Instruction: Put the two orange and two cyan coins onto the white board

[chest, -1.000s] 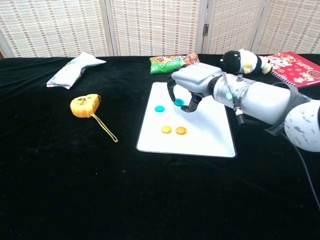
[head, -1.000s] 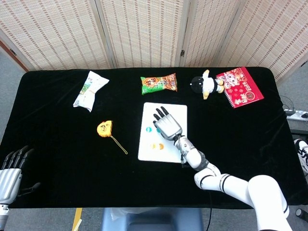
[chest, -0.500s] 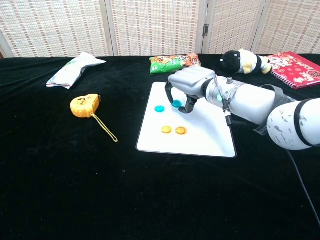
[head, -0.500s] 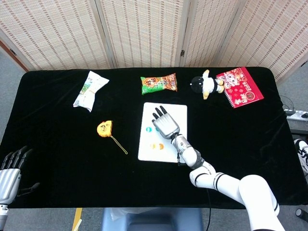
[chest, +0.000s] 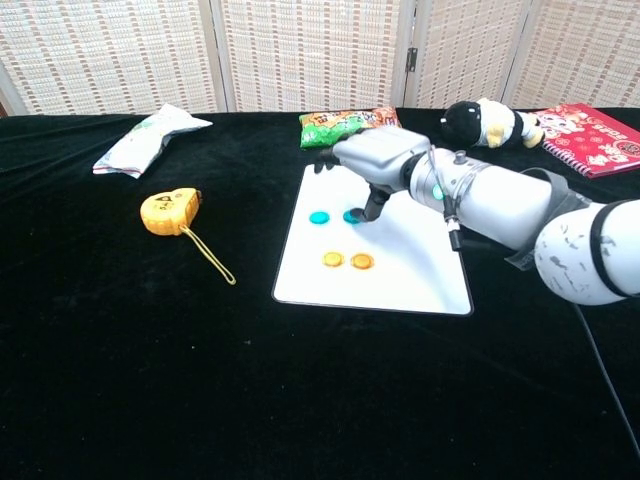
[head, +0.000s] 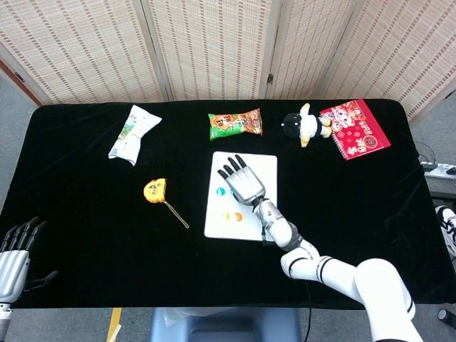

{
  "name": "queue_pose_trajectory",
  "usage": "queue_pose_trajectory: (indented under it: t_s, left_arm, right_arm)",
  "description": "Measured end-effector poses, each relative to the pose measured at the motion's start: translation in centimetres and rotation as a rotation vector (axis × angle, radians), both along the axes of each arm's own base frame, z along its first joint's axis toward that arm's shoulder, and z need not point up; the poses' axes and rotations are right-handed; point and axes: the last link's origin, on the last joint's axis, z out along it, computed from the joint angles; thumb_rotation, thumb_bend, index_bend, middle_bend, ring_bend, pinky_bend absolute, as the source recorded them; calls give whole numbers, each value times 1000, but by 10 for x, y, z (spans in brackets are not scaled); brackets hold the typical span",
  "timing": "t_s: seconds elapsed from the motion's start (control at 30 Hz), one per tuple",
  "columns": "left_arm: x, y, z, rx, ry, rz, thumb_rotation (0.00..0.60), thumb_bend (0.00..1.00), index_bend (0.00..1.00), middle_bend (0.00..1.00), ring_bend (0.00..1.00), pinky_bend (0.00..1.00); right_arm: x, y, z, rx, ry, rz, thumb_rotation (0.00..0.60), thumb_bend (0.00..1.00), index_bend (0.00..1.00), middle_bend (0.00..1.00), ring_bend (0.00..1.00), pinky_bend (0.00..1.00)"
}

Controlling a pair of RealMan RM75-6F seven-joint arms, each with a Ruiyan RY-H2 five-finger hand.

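Since a second ago the right hand (chest: 372, 160) has uncurled: its fingers, then hooked down over the second cyan coin (chest: 352, 216), now stretch out flat above the far part of the white board (chest: 420, 275), with only the thumb pointing down just beside that coin. The hand looks released and holds nothing. The left hand (head: 13, 258) has stayed put at the near left corner of the desk (head: 85, 206), fingers apart and empty.

As for progress, the job looks done or as good as done. Both cyan coins lie on the board, the first cyan coin (chest: 319, 217) close to the board's left edge and the second just to its right. Both orange coins (chest: 347, 260) sit side by side nearer the board's front edge. All four are flat on the white surface and none is left on the black cloth. What remains, by my reckoning, is only to lift the right hand clear.

Writing is mostly too small to read. The green snack packet (head: 236, 123), the white packet (head: 132, 133) and the red notebook (head: 354, 128) all carry print, but no word can be made out. The yellow tape measure (head: 154, 189) shows a dark mark, also illegible.
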Motion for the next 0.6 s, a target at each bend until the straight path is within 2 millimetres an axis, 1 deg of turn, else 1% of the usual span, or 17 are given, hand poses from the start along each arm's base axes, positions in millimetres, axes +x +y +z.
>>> queue_pose_trajectory:
  t_s: [0.13, 0.23, 0.33, 0.43, 0.5, 0.6]
  left_arm:
    - [1, 2, 2, 9, -3, -5, 600, 73, 0, 0, 59, 0]
    - [2, 3, 2, 10, -5, -11, 600, 73, 0, 0, 58, 0]
    - [4, 7, 1, 11, -7, -20, 600, 73, 0, 0, 58, 0]
    - [8, 10, 0, 12, -7, -32, 600, 72, 0, 0, 58, 0]
    - [10, 12, -1, 12, -4, -40, 600, 73, 0, 0, 58, 0]
    - [14, 16, -3, 12, 3, -53, 600, 73, 0, 0, 59, 0]
  right_arm:
    - [-7, -1, 26, -48, -48, -2, 600, 303, 133, 132, 19, 0]
    - [-19, 3, 49, -84, -66, -4, 600, 303, 136, 132, 38, 0]
    - [-37, 14, 75, -121, -71, -11, 600, 303, 138, 132, 53, 0]
    - [-61, 31, 104, -158, -72, -32, 600, 303, 138, 132, 58, 0]
    - [-79, 47, 126, -184, -75, -53, 600, 303, 138, 131, 70, 0]
    - [-107, 73, 156, -227, -92, -86, 600, 303, 138, 130, 89, 36]
